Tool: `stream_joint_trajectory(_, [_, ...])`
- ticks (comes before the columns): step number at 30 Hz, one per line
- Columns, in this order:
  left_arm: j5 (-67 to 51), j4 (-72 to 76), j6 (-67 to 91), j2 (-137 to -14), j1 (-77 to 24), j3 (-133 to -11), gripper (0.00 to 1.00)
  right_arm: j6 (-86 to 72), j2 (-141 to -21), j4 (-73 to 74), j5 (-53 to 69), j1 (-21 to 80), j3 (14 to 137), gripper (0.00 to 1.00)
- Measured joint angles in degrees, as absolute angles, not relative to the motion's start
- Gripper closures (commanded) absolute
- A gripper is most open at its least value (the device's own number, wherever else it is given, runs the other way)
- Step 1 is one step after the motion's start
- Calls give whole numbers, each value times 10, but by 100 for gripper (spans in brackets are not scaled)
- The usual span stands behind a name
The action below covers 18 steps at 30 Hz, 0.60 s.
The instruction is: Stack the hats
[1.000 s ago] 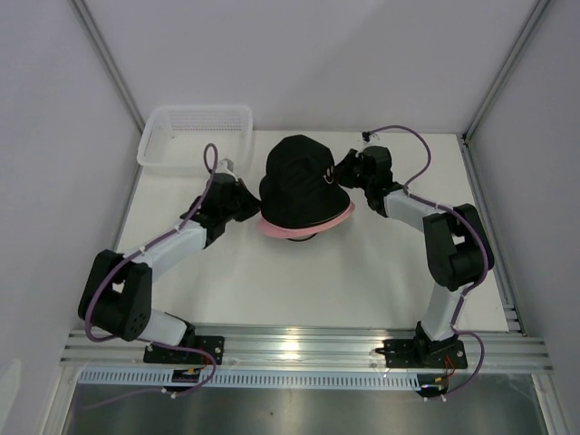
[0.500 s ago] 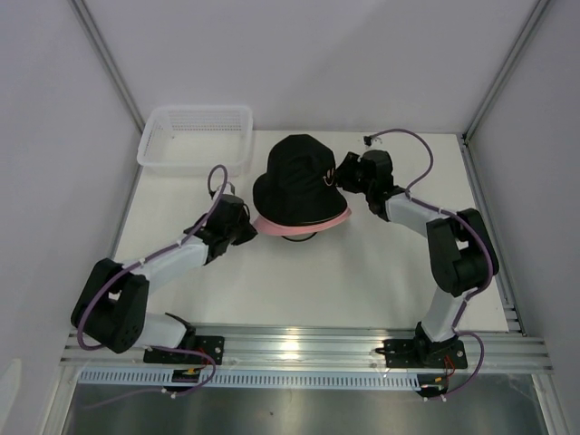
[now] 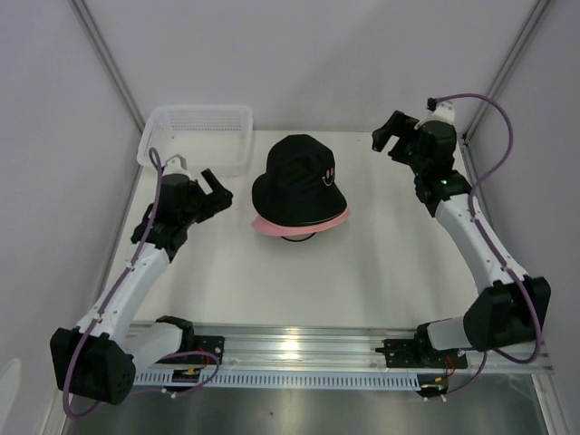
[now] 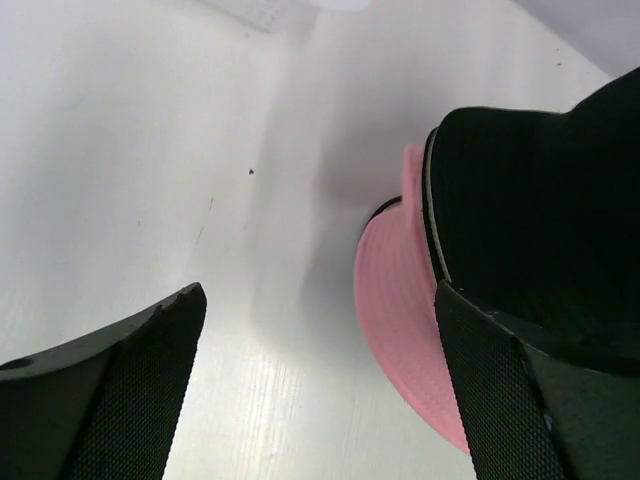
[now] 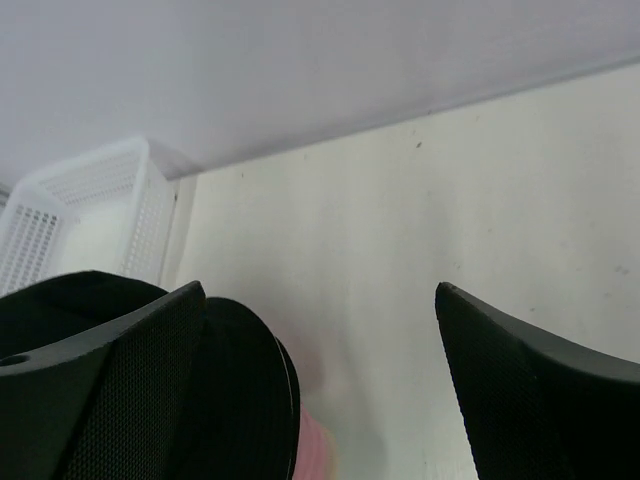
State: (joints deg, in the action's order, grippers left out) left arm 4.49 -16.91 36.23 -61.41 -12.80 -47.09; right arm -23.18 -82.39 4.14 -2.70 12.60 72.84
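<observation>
Jaws of both grippers stand wide apart. Left gripper [image 3: 214,187] hangs raised to the left of the black hat [image 3: 294,181], right gripper [image 3: 387,138] to its upper right. A second ago both were closed at its brim; now they are well clear and hold nothing. Under the black hat lies the pink hat [image 3: 308,223].

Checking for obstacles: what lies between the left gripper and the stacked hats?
Only bare table, between left gripper and the black hat over the pink hat; top view shows it.
</observation>
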Motion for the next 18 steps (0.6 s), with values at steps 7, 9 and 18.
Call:
stream_joint_trajectory(7, [-10, -269, 248, -573, -108, -622, 1, -209, -714, 104, -42, 120, 726, 1])
stream_joint_trajectory(9, [-29, -281, 222, -546, -108, -651, 1, -206, -692, 116, -41, 120, 718, 1])
stream_joint_trajectory(18, [-56, -303, 178, -439, -108, -635, 1, -207, -644, 133, -19, 120, 658, 1])
